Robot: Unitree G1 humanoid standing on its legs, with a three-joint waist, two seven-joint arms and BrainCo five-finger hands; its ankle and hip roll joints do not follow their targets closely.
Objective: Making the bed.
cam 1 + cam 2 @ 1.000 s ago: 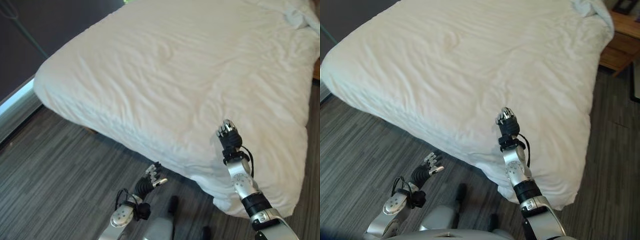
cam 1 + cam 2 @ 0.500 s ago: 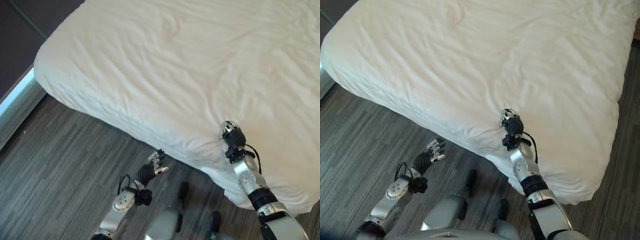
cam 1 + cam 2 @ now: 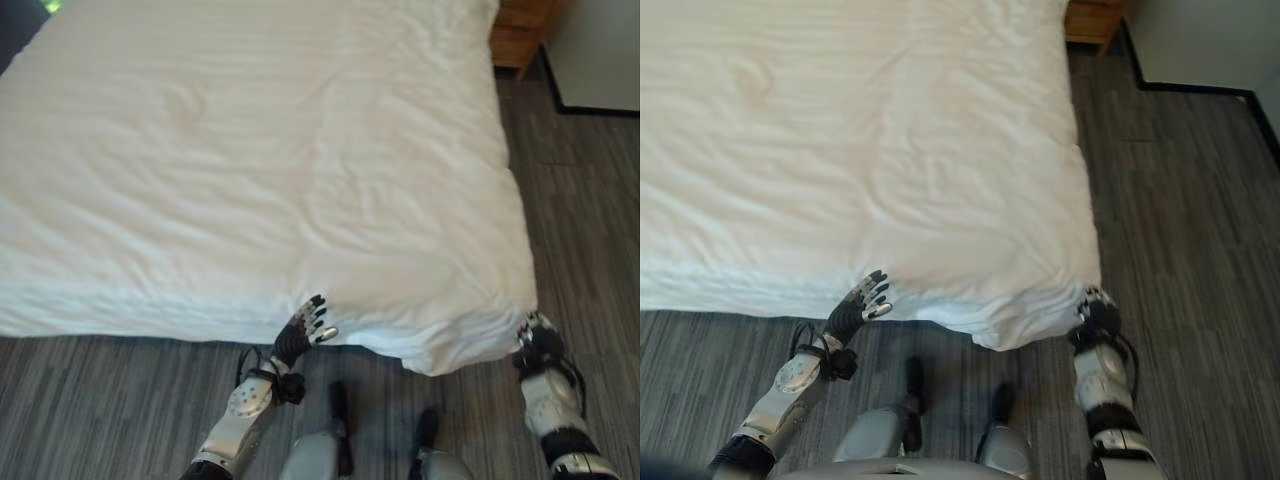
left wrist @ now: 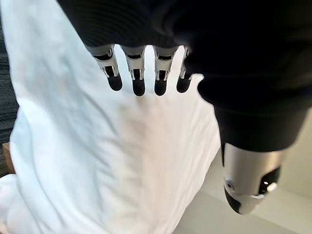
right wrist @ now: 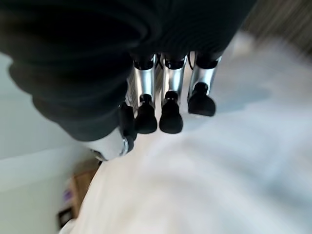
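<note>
white duvet point(image 3: 250, 170) lies spread flat over the bed — lightly wrinkled, faint creases running across the top. its near edge hangs over the bed's side, and the near right corner point(image 3: 470, 335) droops in bunched folds.

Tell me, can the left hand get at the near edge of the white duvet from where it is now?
Probably yes. The left hand hangs with straight fingers right at the near edge of the white duvet, over the grey floor, with nothing between them. The right hand is at the duvet's corner, well clear.
</note>
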